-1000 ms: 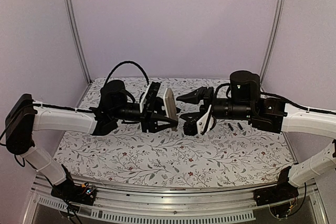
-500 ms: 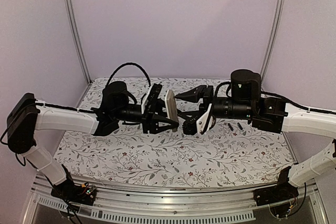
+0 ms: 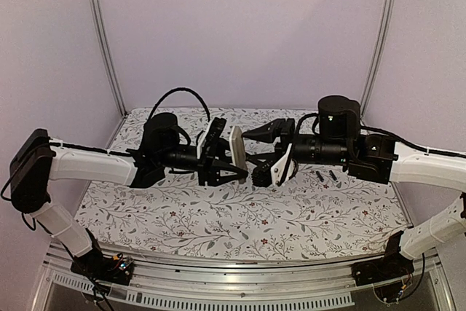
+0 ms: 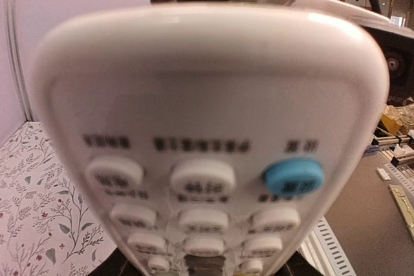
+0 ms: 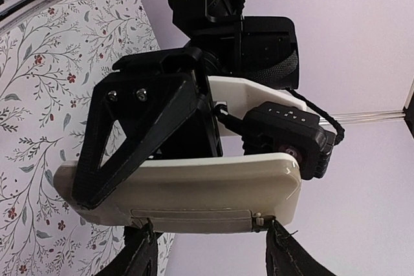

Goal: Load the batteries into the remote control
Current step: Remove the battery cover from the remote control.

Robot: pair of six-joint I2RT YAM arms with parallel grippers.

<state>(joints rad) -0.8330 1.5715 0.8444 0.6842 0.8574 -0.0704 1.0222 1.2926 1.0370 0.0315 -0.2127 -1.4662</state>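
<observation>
remote (image 3: pixel 236 149) midair in left pincer (image 3: pixel 226 152), right pincer (image 3: pixel 253 155) just beside its edge

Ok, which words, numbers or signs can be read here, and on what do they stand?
Dark labels above the top buttons of the white plastic remote control: too blurred to read.
Small marks on and under its round blue button and white oval buttons: too blurred to read.
Remote's back, right wrist view: no text shows.
Nothing can be quoted.
</observation>
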